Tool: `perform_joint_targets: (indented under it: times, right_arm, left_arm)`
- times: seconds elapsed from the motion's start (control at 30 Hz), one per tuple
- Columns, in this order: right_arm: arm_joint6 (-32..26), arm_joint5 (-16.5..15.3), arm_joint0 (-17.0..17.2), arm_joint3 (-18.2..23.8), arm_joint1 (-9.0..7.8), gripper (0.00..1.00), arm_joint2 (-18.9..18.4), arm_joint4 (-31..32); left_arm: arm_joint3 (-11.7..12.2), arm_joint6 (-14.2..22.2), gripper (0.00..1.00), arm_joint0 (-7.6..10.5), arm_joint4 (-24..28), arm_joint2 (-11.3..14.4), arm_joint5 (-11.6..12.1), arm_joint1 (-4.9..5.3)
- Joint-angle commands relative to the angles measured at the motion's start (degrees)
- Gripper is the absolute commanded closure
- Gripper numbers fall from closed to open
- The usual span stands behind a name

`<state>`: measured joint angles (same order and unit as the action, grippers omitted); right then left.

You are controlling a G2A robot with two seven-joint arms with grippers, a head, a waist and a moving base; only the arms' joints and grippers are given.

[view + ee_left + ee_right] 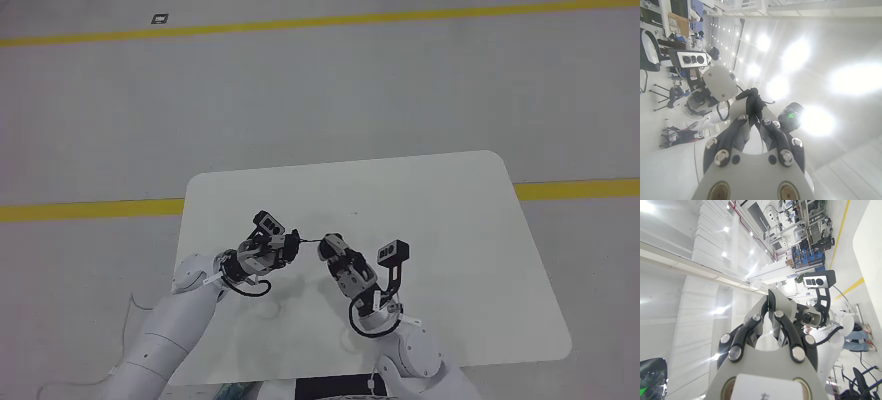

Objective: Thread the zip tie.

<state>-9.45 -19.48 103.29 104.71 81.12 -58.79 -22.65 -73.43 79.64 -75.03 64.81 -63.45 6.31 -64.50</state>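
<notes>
The left pincer [753, 99] is closed tight, its two tips pinched on the black zip tie [307, 241]. In the left wrist view a thin black strand of the tie pokes out beside the tips. The right pincer [770, 303] is drawn narrow, its ribbed pads [771, 298] pressed almost flat together. Its own wrist view does not show whether the tie sits between them.

The top view adds what the wrist views leave open. There the tie is a fine dark line bridging the two pincers, with the left pincer at its nine o'clock end and the right pincer at its three o'clock end, the two near each other. The left wrist view shows the right arm's camera [692, 59] just past the left tips. The right wrist view shows the left arm's camera [818, 281] beyond its own pads.

The bench [450, 200] is a white top with rounded corners, and both pincers hang over its middle, a little left of centre. Around it lies pale grey floor. One yellow line [300, 22] crosses the floor at twelve o'clock and another [90, 209] runs from nine to three behind the bench. A small dark marker [160, 18] sits at eleven o'clock. The wrist views take in bright ceiling lamps, racks with blue bins [806, 256] and cardboard boxes [677, 22].
</notes>
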Motion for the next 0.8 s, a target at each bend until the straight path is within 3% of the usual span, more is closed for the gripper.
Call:
perform_joint_targets:
  times: [0.0,0.77]
  right_arm:
    - [0.03,0.00,0.08,-0.02,0.00,1.00,-0.23,-0.09]
    - [0.27,0.00,0.05,-1.31,-0.02,1.00,-1.05,-0.35]
  left_arm:
    - [0.00,0.00,1.00,0.00,0.00,0.00,0.00,0.00]
    - [0.00,0.00,1.00,0.00,0.00,0.00,0.00,0.00]
